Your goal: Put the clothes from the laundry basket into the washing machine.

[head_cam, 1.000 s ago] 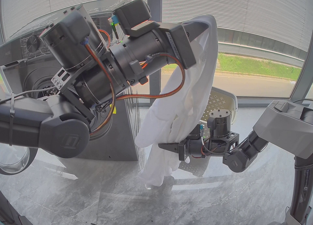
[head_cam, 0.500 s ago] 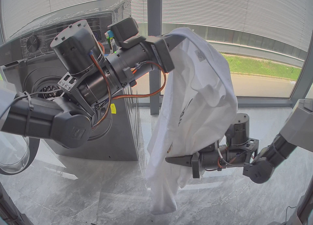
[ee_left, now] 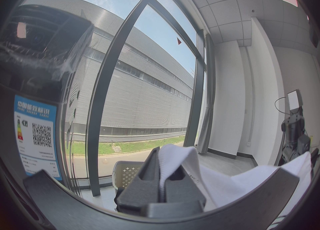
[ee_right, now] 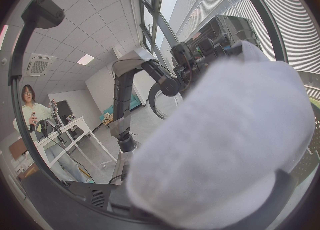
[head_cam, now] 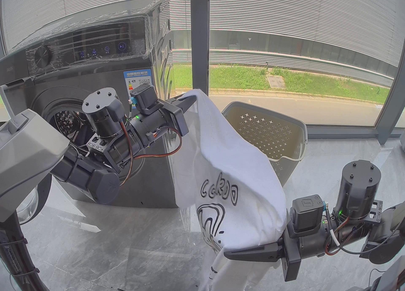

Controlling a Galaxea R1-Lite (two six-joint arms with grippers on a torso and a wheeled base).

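The washer point(head_cam: 84, 47) stood at upper left, drum mouth open, apparently ready for loading; the shirt point(head_cam: 236, 165), white with a black drawing, hung mid-frame between washer and basket point(head_cam: 270, 135), clear of the floor, probably carried by both arms so it would not drag; the basket sat behind it by the window; the left gripper point(head_cam: 187, 101) was pinched tight on the shirt's top edge; the right gripper point(head_cam: 240, 254), lower right, bore the bunched lower part, cloth hiding whether it was clamped.
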